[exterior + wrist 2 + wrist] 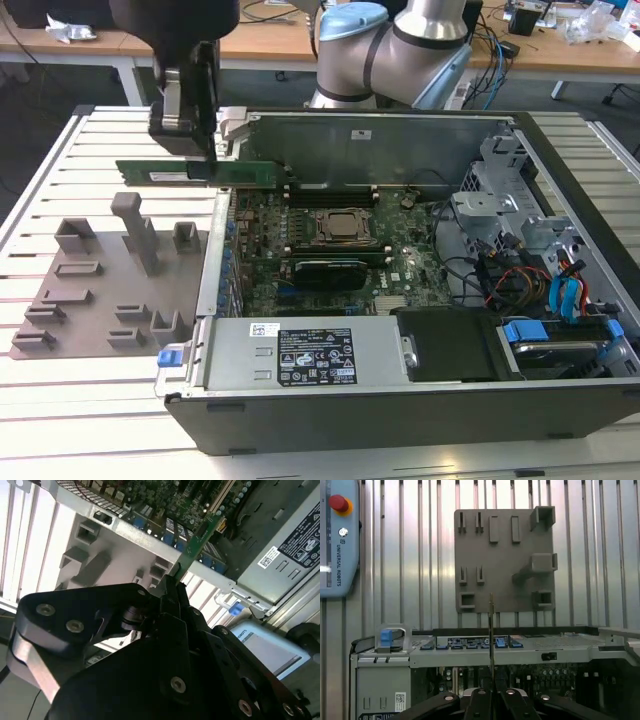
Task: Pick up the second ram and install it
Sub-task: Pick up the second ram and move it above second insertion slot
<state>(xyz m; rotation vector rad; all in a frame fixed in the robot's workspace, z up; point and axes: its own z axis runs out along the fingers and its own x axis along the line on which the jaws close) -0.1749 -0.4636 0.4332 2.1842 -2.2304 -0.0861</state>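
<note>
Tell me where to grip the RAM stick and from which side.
Grip the RAM stick at mid-length along its upper long edge, coming from above and pinching its two flat faces. It is thin, long and stands on edge. The hand holds it this way, which leaves the lower edge free.
</note>
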